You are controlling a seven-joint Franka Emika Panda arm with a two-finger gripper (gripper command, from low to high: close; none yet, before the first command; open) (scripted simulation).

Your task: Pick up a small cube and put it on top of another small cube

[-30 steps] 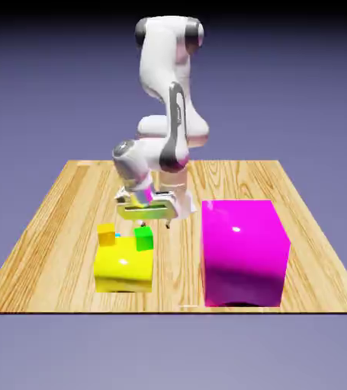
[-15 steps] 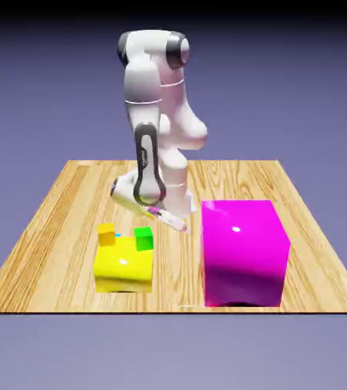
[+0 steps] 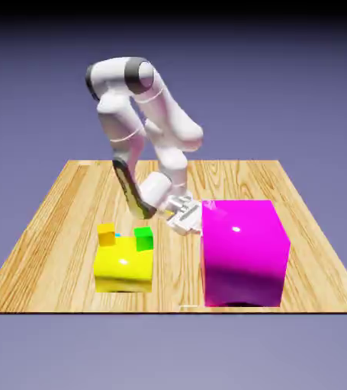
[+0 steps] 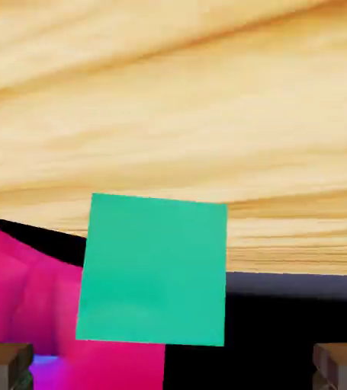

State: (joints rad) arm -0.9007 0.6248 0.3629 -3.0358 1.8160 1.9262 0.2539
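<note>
Gripper [image 4: 173,369]: spread wide, with fingertips [image 4: 4,367] well apart at the hand view's bottom left and bottom right; pinching nothing. Turquoise cube [image 4: 159,270]: shows large in the hand view, a flat, slightly tilted face between the fingertips' lines and mostly above them, touching neither. Cyan sliver [image 3: 117,235]: peeks out in the exterior view between the orange and green cubes, mostly hidden; too small to match surely with the turquoise face. Small orange cube [image 3: 106,234]: sits at the far left corner of the yellow block's top. Small green cube [image 3: 143,238]: sits at the far right corner of the same top, apart from the orange one. Yellow block [image 3: 123,268]: stands on the near left part of the table. Magenta block [image 3: 243,255]: stands on the near right, much larger than the yellow, well apart from it; fills the hand view's lower left with a pinkish surface. White arm [image 3: 123,118]: bends down from the far middle, with hand tilted close to the magenta block's far left edge; contact impossible to tell. Wooden table [image 3: 46,251]: carries all blocks; shows pale grain across the hand view's upper part, above a black area.
</note>
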